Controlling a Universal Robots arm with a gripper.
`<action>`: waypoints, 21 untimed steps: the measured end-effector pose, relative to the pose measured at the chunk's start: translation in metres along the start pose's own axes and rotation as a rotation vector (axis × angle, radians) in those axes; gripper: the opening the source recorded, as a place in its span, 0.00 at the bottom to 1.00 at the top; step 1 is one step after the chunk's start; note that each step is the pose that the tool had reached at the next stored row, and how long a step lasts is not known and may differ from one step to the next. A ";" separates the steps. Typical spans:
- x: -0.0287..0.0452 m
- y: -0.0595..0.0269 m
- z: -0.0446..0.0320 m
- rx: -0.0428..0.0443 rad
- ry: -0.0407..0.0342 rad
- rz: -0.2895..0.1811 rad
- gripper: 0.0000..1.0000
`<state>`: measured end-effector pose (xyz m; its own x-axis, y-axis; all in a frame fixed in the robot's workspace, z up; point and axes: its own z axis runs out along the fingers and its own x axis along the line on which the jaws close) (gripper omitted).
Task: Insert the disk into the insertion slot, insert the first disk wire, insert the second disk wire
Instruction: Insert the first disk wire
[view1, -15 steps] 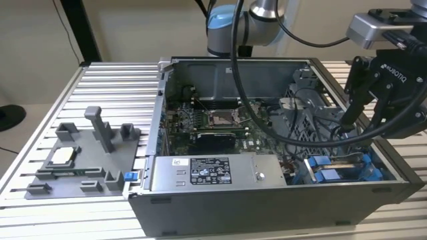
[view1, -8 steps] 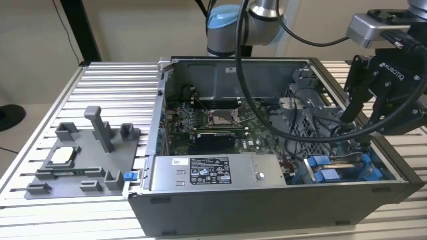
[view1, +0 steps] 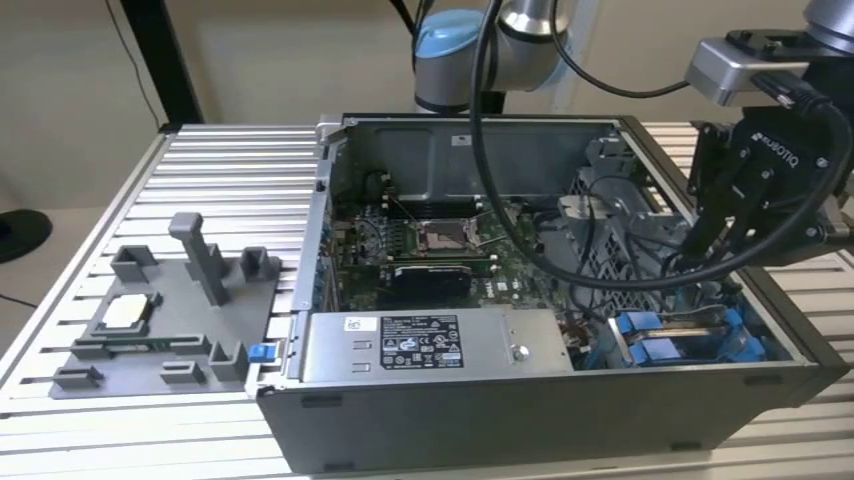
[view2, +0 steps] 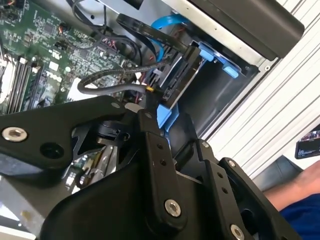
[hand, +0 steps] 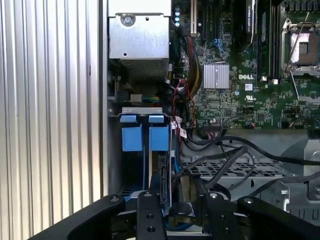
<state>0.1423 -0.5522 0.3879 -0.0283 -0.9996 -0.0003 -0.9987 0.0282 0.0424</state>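
Disk (hand: 163, 172) is noted seated in slot (hand: 131, 137), 4 o'clock in case (view1: 534, 410); nothing judged in hand, fine alignment required; gripper (hand: 177, 198) opening cannot be told.

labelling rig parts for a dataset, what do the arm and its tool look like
The arm is silver-grey tubing with a light blue joint cap. Black cables loop down from it. A silver-grey block sits above the tool, which is matte black with white lettering; in both wrist views its black link bars carry silver screw heads.
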 end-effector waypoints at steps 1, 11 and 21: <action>-0.0002 -0.0001 0.0002 0.0007 -0.0030 0.000 1.00; -0.0003 -0.0001 0.0010 0.0023 -0.0474 -0.002 1.00; 0.0027 -0.0013 0.0028 0.0015 -0.0890 -0.004 1.00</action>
<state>0.1434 -0.5549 0.3850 -0.0281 -0.9956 -0.0893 -0.9989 0.0245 0.0407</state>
